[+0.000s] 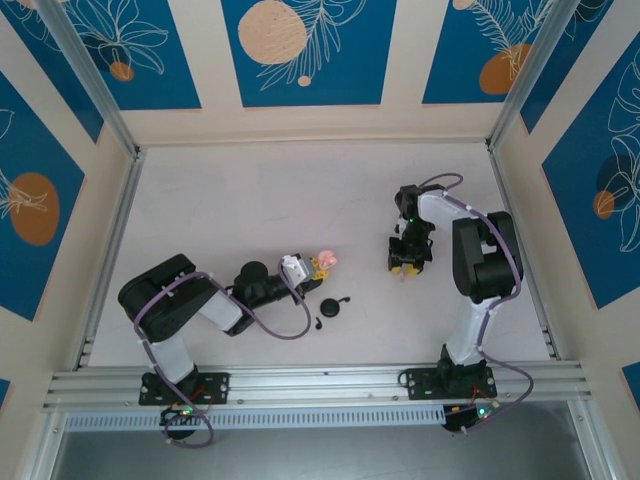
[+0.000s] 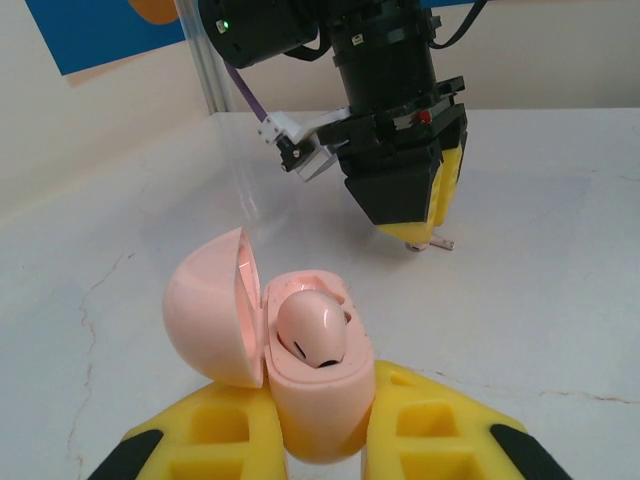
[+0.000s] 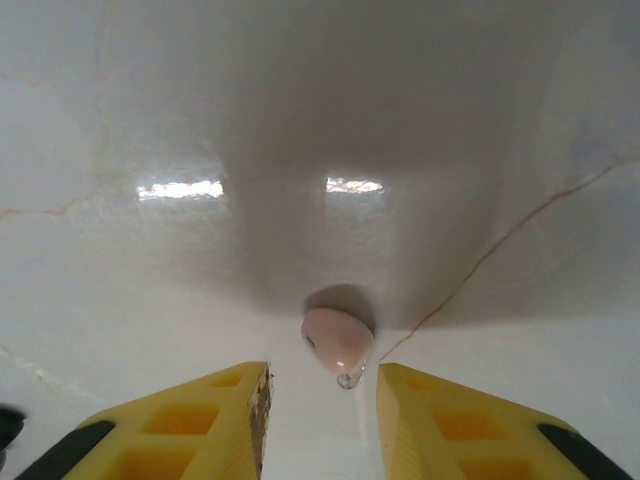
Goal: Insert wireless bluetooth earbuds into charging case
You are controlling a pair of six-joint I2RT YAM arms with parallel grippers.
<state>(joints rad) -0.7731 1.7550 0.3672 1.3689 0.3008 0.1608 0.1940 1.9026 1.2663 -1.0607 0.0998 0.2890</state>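
Pink charging case point(image 1: 327, 260) mid-table, clamped in the left fingers point(image 1: 319, 267). Left wrist: lid open, one pink earbud point(image 2: 312, 330) seated inside. Right wrist: right fingers point(image 3: 200, 420) parted, straddling the other earbud point(image 3: 337, 340) on the table point(image 3: 150, 120).

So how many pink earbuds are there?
2. One pale pink earbud sits in the open round pink case in the left jaws; the other earbud lies on the white table at the right jaws.
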